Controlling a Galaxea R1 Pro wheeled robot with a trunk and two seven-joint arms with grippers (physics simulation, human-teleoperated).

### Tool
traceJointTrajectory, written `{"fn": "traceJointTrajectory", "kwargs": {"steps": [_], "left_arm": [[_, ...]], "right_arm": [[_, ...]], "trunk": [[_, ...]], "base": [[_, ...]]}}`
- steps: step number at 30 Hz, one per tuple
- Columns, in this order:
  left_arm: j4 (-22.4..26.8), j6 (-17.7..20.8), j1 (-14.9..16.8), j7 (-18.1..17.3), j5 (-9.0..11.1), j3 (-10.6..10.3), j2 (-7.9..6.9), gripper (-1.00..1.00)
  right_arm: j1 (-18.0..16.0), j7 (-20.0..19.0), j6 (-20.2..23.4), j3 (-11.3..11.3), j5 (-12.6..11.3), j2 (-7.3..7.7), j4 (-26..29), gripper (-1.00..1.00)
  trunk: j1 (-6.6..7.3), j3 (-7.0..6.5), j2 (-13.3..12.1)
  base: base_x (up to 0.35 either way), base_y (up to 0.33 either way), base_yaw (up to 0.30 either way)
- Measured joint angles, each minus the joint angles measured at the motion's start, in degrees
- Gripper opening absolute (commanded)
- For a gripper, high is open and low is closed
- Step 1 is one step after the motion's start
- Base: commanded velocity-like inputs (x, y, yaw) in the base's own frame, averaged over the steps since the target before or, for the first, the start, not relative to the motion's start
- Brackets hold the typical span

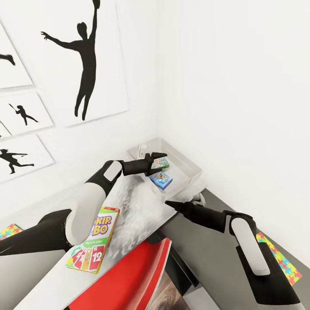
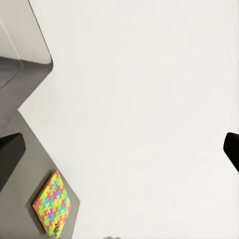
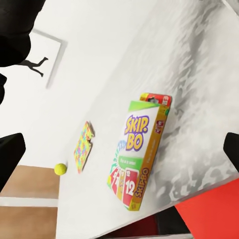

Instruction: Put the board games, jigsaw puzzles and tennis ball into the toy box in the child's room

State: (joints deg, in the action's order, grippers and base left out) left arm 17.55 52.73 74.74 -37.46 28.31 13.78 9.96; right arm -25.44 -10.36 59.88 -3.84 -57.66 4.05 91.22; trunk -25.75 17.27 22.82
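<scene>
Your next grab looks like the SKIP-BO box (image 1: pixel 91 245), so treat that as the anchor for everything.

Off to its left, at the tabletop's far left edge, there's a jigsaw puzzle (image 1: pixel 9 230); in the right wrist view the tennis ball (image 3: pixel 60 169) sits just past that same puzzle.

The box lies flat on the pale tabletop (image 1: pixel 129 211), right under your left forearm.

Your left hand (image 1: pixel 156 156) is well beyond it, up over the toy box (image 1: pixel 189 170), fingers spread apart and empty. Two small colourful boxes are already inside the bin.

I'd bring the left hand back, then come in across the box's narrow width. It's flat and may slide on that sheen.

To the right of SKIP-BO, your right hand (image 1: pixel 172 204) is open too, holding nothing, over the darker lower unit. The second puzzle (image 1: pixel 280 258) lies on it, far right.

The room is a white-walled corner with black silhouette pictures, and a red chair just below the box.
</scene>
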Motion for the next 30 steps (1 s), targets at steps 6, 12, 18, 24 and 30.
{"fn": "traceJointTrajectory", "kwargs": {"steps": [6, 12, 18, 24, 30], "left_arm": [[1.88, 3.15, -0.30, -1.29, 0.18, -0.14, -2.32, 1.00], [2.98, 4.58, -0.87, -7.31, 0.14, -0.25, -11.49, 1.00], [3.19, 4.77, -4.44, -14.93, -0.32, -0.30, -23.47, 1.00], [3.29, 4.75, -8.92, -22.53, -0.48, -0.38, -32.38, 1.00], [4.20, 4.35, -14.22, -28.57, -0.84, -0.39, -35.80, 1.00]], "right_arm": [[0.52, -4.19, 0.02, 1.03, 0.09, 0.06, 0.03, 1.00], [2.63, -6.62, -0.03, 3.99, 0.22, 1.69, 0.01, 1.00], [3.52, -10.14, -0.09, 4.73, 0.18, 3.18, 0.02, 1.00], [4.81, -11.32, -0.09, 4.88, 0.23, 3.32, 0.03, 1.00], [6.27, -12.54, -0.09, 4.91, 0.25, 3.24, 0.03, 1.00]], "trunk": [[-0.01, -0.54, 0.00], [0.00, -1.10, 0.00], [0.00, -1.66, -0.01], [0.00, -2.22, 0.00], [0.00, -2.78, 0.00]], "base": [[-0.037, 0.000, 0.000], [-0.065, 0.000, 0.000], [-0.008, 0.000, 0.000], [-0.001, 0.000, 0.000], [0.000, 0.000, 0.000]]}}
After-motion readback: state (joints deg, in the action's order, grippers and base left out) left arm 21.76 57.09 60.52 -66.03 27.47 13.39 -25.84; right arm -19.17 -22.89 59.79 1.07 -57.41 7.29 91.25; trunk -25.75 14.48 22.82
